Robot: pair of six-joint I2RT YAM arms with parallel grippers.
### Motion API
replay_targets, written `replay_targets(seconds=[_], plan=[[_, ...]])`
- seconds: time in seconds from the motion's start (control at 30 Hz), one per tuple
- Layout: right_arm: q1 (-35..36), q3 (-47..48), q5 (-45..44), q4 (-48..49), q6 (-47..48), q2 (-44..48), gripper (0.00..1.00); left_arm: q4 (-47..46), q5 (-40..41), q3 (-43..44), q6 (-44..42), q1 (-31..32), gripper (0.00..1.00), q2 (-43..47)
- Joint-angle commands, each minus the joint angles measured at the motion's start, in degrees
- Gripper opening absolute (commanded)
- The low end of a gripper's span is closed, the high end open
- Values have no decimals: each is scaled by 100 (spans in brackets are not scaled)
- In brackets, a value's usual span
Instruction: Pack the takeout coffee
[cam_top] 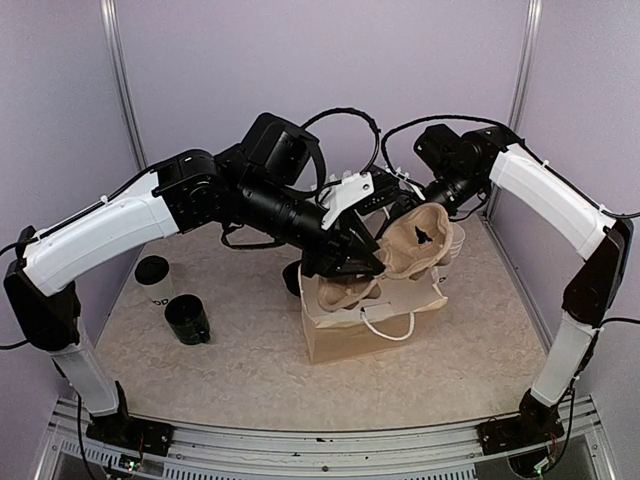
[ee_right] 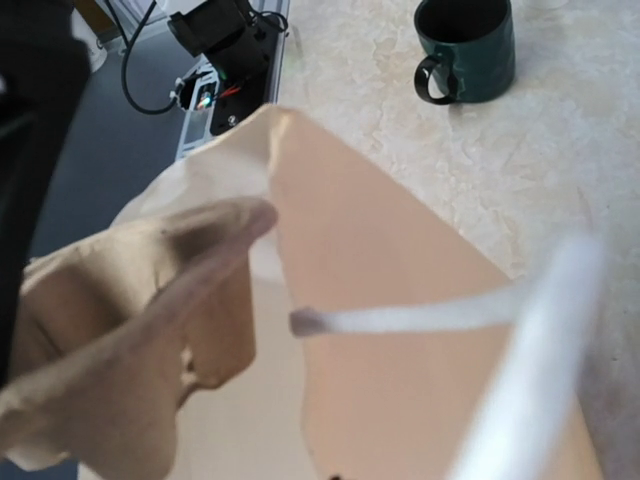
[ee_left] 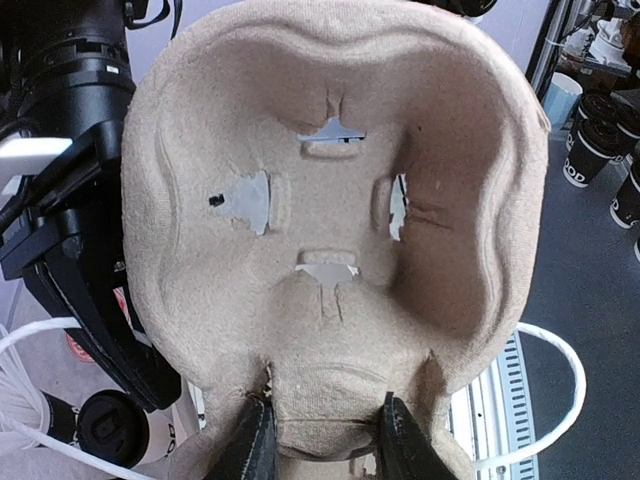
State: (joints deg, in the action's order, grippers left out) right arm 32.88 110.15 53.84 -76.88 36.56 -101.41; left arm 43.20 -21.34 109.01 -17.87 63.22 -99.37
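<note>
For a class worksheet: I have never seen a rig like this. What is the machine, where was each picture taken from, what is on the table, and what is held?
Two robot arms are bolted at the near edge of a table. One picture looks down from above; the others come from cameras on the left and right wrists. On the table stand a paper bag, a lidded white cup and a green mug. The left jaws pinch a pulp cup carrier over the bag. The right jaws are shut; a blurred white cord, likely the bag's handle, crosses their camera.
</note>
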Motion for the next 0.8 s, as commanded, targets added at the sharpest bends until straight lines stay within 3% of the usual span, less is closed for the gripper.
replay_targets(seconds=[0.0,0.77], plan=[[50,192,109,-37,-8,-13,0,1,87,123,-92,30,31,49],[51,294,100,18,-105,-98,0,-326,415,213,-254,271,31,157]])
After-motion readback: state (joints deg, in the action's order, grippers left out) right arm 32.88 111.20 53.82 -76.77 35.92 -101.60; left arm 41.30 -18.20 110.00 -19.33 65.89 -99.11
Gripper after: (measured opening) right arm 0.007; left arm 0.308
